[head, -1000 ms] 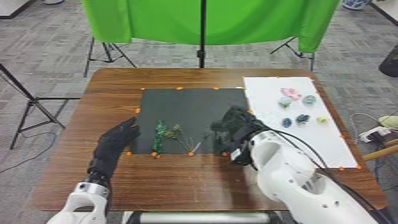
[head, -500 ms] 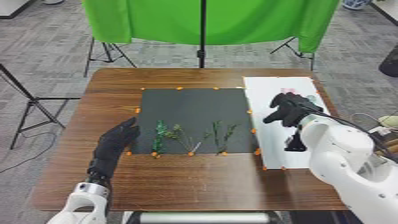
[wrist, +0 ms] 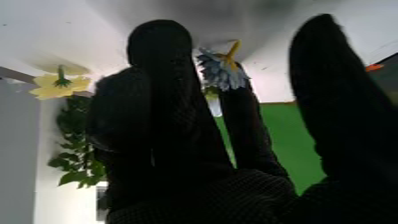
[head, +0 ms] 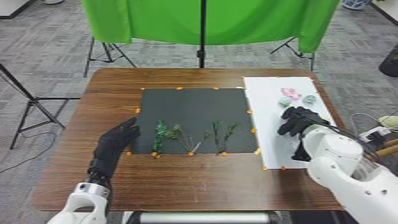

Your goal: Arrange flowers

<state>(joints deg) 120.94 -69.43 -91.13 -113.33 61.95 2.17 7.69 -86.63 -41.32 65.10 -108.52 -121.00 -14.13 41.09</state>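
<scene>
My right hand (head: 300, 121) is nearer, its straight fingers parted from the thumb; the blue flower (wrist: 220, 70) lies just by the fingertips, stem pointing away from my palm

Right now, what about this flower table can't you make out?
- Head view: the part of the white sheet beneath the black-gloved right hand, hidden by that hand.
- Right wrist view: whether the hand touches the pale blue flower; petals and black finger overlap.
- Head view: the pink flower's petals, too small to count.
</scene>
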